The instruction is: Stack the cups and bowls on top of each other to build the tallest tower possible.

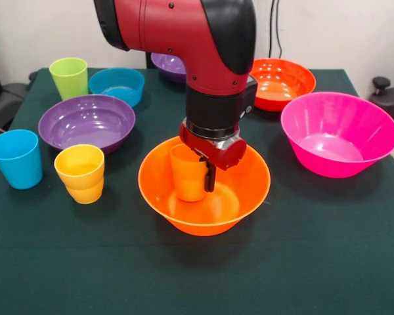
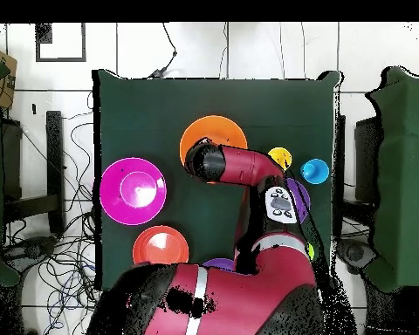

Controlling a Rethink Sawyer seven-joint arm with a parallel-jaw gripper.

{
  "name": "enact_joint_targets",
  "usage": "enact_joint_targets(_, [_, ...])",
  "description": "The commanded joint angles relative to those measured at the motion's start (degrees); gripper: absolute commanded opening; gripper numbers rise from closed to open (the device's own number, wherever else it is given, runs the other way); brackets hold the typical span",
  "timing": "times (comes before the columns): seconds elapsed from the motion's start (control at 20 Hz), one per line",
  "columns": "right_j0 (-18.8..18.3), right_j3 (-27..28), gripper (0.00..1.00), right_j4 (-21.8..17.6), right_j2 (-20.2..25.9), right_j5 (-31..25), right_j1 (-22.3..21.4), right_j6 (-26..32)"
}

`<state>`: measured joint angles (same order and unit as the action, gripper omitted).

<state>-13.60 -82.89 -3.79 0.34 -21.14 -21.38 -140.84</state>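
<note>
The wide orange bowl (image 1: 249, 197) stands at the middle front of the table and also shows in the overhead view (image 2: 223, 127). The small orange cup (image 1: 187, 176) stands upright inside it. My gripper (image 1: 203, 182) reaches down into the bowl and looks shut on the cup's right rim, with one black finger (image 1: 211, 176) outside the wall. The other finger is hidden. A purple bowl (image 1: 87, 122), yellow cup (image 1: 81, 173) and blue cup (image 1: 16, 158) stand to the left. No pile rises above the cup in the bowl.
A lime green cup (image 1: 69, 77) and a small blue bowl (image 1: 117, 85) stand at the back left. A second purple bowl (image 1: 167, 65) is behind the arm. A red-orange bowl (image 1: 282, 82) and a wide pink bowl (image 1: 338, 133) stand on the right.
</note>
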Motion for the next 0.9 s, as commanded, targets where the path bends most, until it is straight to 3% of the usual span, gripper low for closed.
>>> enact_joint_targets(0.05, [1.64,1.34,0.0,0.89,3.84,0.89,5.89,-3.64])
enact_joint_targets(0.9, [2.64,2.4,0.0,1.48,3.46,0.52,6.11,-4.13])
